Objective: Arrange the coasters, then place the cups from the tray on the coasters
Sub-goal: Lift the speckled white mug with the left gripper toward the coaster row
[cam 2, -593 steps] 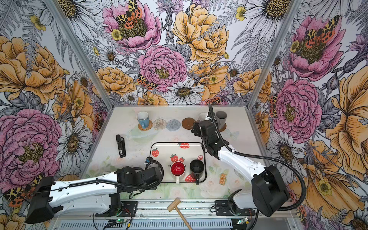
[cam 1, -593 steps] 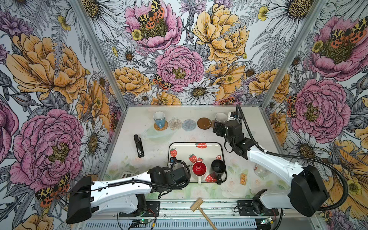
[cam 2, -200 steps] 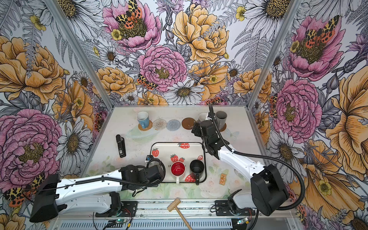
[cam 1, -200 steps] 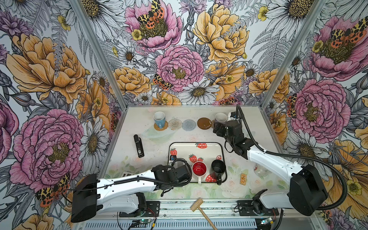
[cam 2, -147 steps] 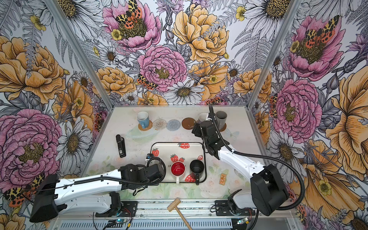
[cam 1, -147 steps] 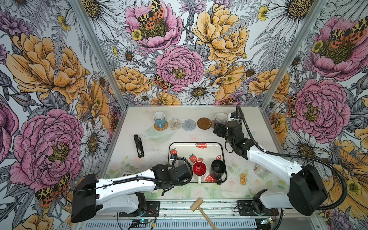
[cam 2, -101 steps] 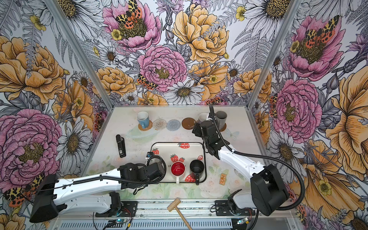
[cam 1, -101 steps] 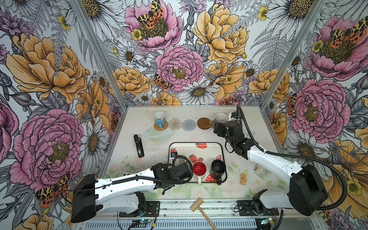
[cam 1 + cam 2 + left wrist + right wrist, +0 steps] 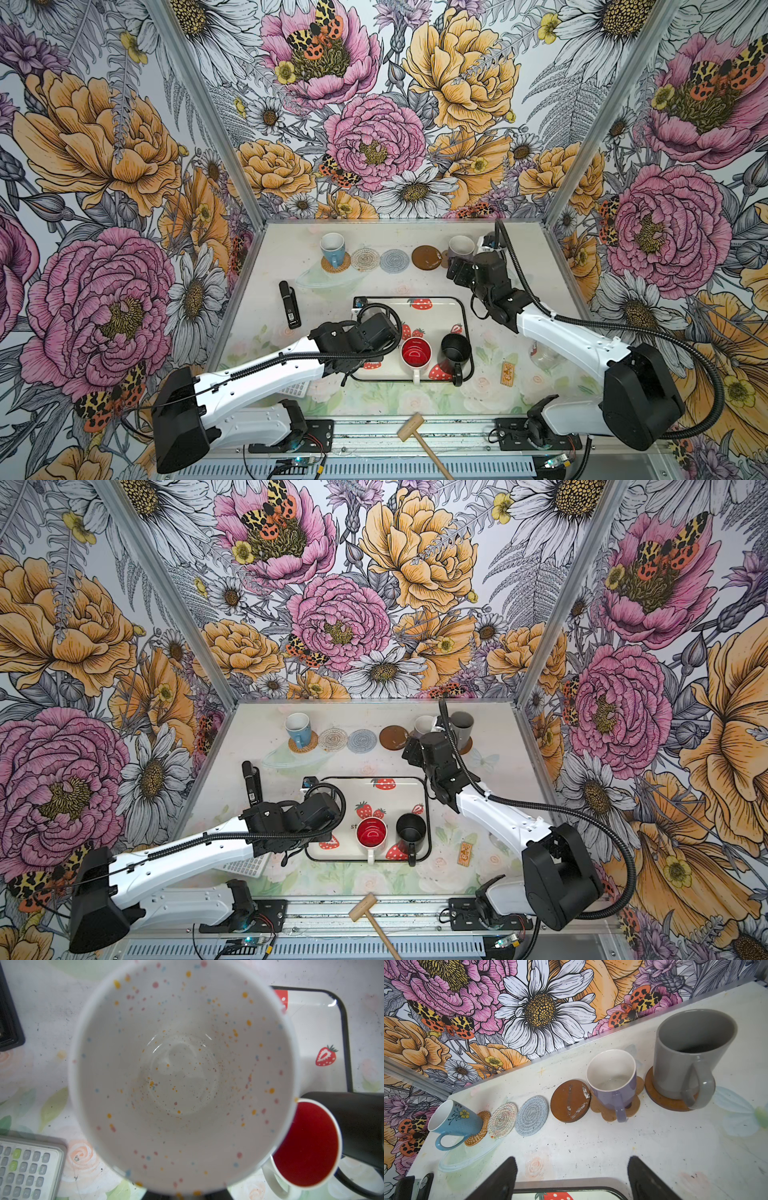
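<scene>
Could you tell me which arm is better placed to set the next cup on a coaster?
Left: the left claw is shut on the speckled white cup; the right claw hangs open near the lavender cup.

The place is a robot test cell, as in a laboratory. Three walls (image 9: 374, 124) printed with large flowers are held between metal posts (image 9: 208, 112) around a white table (image 9: 540, 266), and two white robot arms (image 9: 257, 374) are bolted to a metal rail (image 9: 365, 436) at its front edge.

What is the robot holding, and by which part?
The left gripper holds the white speckled mug; the exact grip spot is hidden. The right gripper is open and empty.
</scene>
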